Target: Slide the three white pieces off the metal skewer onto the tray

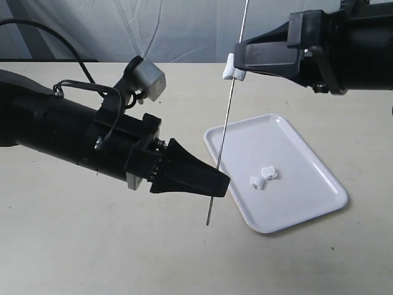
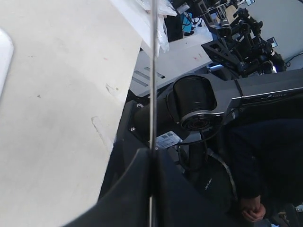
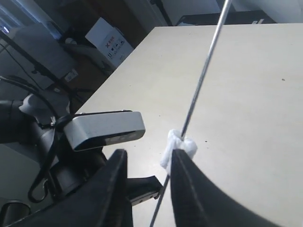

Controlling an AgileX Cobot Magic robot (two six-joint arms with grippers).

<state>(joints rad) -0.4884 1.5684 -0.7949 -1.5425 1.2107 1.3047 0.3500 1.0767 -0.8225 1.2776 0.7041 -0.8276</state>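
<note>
Pale beige tabletop (image 1: 92, 258), whitish sheeting (image 1: 92, 31) behind it, a white carton (image 3: 108, 40) beyond the edge.

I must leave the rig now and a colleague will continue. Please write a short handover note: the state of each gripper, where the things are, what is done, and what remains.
Left gripper: shut on the metal skewer near its lower end, holding it nearly upright beside the tray.
Right gripper: fingers apart on either side of the skewer high up, with the tips at the third white piece.
Done: two white pieces lie together on the tray.
Left: slide the third white piece off the skewer and onto the tray.
</note>
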